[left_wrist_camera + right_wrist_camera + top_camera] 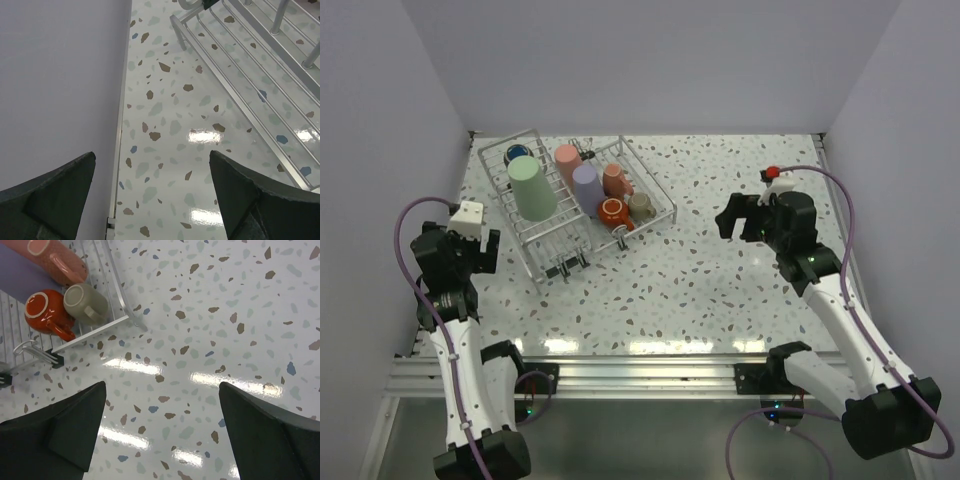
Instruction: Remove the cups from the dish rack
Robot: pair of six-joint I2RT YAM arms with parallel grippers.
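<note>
**Status.** No cup is out yet. All seven sit inside the silvery wire-grid dish rack [555, 240] at the left rear of the white speckled worktop [720, 270]. They are the large mint-green tumbler [532, 187], pink tumbler [567, 160], lavender tumbler [587, 187], small salmon cup [616, 180], orange-red cup [47, 312], beige cup [85, 302] and dark blue-black cup [517, 154].

**End effectors.** The left end effector [151, 155] and the right end effector [162, 385] are both spread wide and empty, and both hang above bare worktop.

**Step in hand.** Judged to be the approach to a first pick. The right arm faces the rack's near right corner, where the beige and orange-red cups touch. The beige cup is the outer one and looks the easier start. Close across its wall, then lift above the low side wire before travelling sideways.

**Edges and room.**
- Open worktop lies between the rack and the right arm, which suits set-down.
- The left end effector is hemmed in between the rack's left rail and the grey side wall [60, 75].
- A small black clip [55, 358] projects from the near rail.
</note>
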